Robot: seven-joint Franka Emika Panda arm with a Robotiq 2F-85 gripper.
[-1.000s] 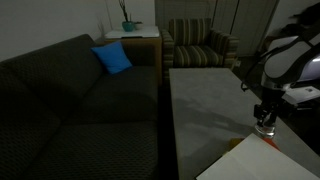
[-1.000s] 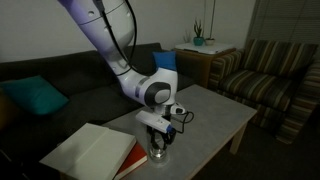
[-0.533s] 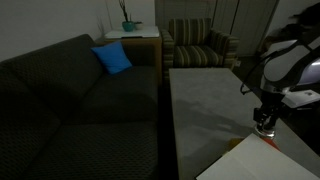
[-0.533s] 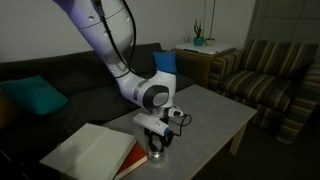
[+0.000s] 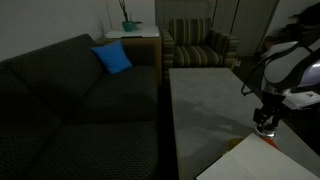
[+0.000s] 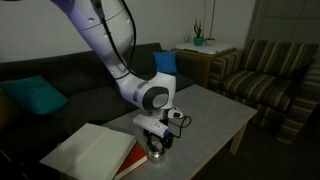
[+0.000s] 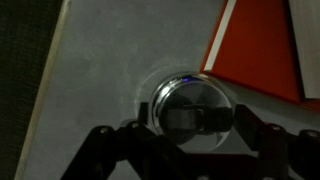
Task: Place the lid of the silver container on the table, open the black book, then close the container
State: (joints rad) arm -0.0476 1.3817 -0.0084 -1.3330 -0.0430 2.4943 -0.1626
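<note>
Silver tin (image 6: 157, 153) sits on the table (image 6: 215, 115) near its long edge, just beside the corner of the stacked books (image 6: 95, 150). The lid (image 7: 193, 108) looks to be on top. Gripper (image 7: 190, 124) hangs straight over it, fingers (image 7: 120, 140) spread wide either side, apparently just clear of the rim.
</note>
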